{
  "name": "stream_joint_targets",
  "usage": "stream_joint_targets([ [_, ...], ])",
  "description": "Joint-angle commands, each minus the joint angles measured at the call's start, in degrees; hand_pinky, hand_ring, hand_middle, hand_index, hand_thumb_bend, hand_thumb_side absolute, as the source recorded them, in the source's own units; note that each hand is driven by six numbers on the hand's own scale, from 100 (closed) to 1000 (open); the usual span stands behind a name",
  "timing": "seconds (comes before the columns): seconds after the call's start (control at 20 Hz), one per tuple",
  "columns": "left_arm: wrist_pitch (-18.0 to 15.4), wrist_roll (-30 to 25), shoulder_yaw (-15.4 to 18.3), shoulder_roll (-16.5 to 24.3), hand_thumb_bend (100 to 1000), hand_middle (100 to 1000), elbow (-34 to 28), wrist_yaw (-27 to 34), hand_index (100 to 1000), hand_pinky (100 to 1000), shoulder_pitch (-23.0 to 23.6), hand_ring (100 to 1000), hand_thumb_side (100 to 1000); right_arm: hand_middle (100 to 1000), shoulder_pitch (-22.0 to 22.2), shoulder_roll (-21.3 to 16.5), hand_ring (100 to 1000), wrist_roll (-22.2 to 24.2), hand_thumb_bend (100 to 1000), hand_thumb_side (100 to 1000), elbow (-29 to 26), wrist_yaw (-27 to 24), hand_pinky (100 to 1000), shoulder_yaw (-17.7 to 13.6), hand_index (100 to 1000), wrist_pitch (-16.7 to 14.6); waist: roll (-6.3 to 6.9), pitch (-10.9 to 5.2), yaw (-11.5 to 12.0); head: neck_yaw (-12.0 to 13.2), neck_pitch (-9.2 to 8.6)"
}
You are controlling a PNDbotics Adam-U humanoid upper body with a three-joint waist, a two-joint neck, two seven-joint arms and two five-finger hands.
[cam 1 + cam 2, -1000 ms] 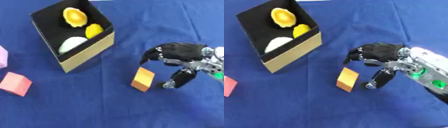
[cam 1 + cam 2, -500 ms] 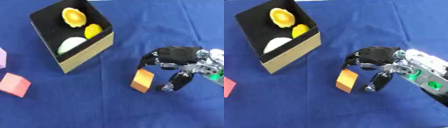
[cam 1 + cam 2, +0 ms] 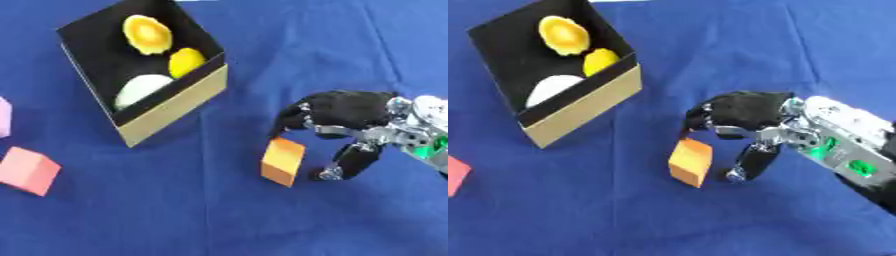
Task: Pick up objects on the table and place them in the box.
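Right hand (image 3: 346, 117) at the orange block (image 3: 283, 161), no grip yet.
Fingers curled over the block's top, thumb spread to its right, nothing pinched. Block sits on the blue cloth (image 3: 350, 45), right of the box (image 3: 175, 109). Bring thumb in against the side before lifting.

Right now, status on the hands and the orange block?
Right hand curled over orange block, fingers beside it, not gripping. Left hand out of view. Block on blue cloth, outside black-lined box. Path to box clear.
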Motion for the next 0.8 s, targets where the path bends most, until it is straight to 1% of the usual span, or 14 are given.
stream_joint_targets([
  [0.05,0.0,-0.2,0.3,0.8,213,759,-0.9,0.2,904,805,-0.6,785,821,790,-0.6,-0.8,836,1.5,526,100,-0.8,0.6,840,0.4,843,0.3,0.05,-0.88,0.1,-0.2,-0.88],
  [0.25,-0.1,-0.2,0.4,0.7,213,759,-0.9,0.3,904,803,-0.5,785,822,778,-1.0,-0.5,825,1.6,528,100,-0.8,0.3,836,0.6,835,1.0,0.02,-0.82,0.2,-0.2,-0.99],
  [0.65,0.0,-0.2,0.4,0.6,212,760,-0.9,0.3,904,799,-0.7,787,822,762,-1.8,0.3,812,0.8,530,100,-0.8,-0.6,829,1.1,827,1.2,0.02,-0.72,0.1,-0.5,-1.41],
  [0.75,0.0,-0.2,0.4,0.6,212,760,-0.9,0.3,904,799,-0.7,787,822,750,-1.9,0.4,805,0.5,528,100,-0.8,-0.8,826,1.1,814,1.3,0.03,-0.69,0.1,-0.4,-1.5],
  [0.8,0.0,-0.2,0.4,0.6,213,760,-0.9,0.3,904,799,-0.7,787,822,724,-1.9,0.5,794,0.1,514,100,-0.8,-1.0,821,1.1,781,1.4,0.04,-0.69,0.1,-0.4,-1.51],
])
